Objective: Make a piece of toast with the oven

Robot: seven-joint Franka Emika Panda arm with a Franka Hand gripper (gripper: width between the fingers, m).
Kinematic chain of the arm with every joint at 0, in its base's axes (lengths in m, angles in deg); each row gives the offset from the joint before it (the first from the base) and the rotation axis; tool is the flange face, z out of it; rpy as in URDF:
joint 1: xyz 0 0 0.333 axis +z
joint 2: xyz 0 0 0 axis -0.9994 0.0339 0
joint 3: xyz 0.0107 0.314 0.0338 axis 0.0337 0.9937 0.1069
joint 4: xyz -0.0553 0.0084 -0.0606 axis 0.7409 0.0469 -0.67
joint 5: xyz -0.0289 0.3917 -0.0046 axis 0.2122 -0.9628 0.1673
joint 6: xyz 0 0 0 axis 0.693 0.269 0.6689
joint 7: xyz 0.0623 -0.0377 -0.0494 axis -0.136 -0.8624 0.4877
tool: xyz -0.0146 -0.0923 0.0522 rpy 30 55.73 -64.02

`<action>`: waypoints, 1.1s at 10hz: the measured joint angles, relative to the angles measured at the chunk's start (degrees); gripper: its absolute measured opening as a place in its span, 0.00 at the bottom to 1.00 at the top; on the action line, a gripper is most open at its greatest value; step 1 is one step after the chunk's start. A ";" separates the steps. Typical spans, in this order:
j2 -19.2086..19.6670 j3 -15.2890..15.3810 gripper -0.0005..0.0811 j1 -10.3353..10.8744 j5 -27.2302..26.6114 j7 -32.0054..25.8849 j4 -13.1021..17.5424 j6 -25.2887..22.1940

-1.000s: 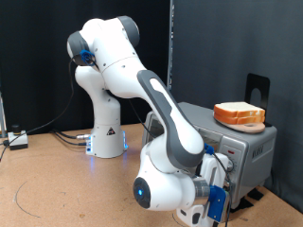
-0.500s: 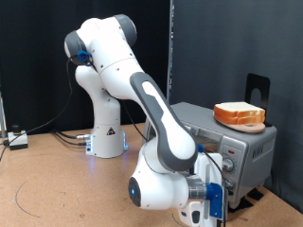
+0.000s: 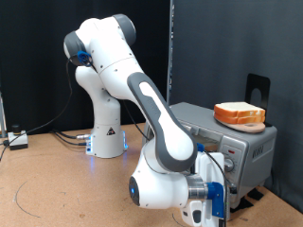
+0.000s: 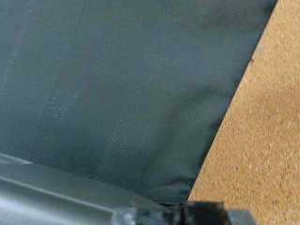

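Two bread slices lie atop the oven (image 3: 237,151). My jaws hang low before its front, above the worktop (image 3: 57,184). They're shut.

Toast (image 3: 239,114) on oven (image 3: 248,149), arm (image 3: 156,118) before

Bread (image 3: 239,114) atop oven (image 3: 237,147) — apparently stacked.
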State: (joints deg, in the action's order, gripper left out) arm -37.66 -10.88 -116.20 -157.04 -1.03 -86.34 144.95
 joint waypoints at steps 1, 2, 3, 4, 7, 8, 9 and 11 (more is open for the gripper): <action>-0.04 -0.37 0.01 0.24 2.52 3.28 0.43 0.02; -0.12 -0.91 0.01 0.59 5.42 6.57 1.02 -0.01; -0.18 -1.28 0.01 0.76 7.50 9.22 1.53 -0.12; -0.18 -1.58 0.22 0.81 9.18 11.94 2.03 -0.33; -0.18 -2.98 0.61 0.81 14.01 21.57 3.67 -4.59; -0.17 -3.42 0.61 0.78 15.20 24.15 4.03 -6.77; -0.18 -3.72 0.83 0.78 15.82 26.13 4.18 -8.24; -0.17 -3.83 0.95 0.85 16.15 27.86 3.97 -8.91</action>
State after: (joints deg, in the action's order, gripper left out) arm -37.83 -14.70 -115.35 -140.89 26.82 -82.37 136.04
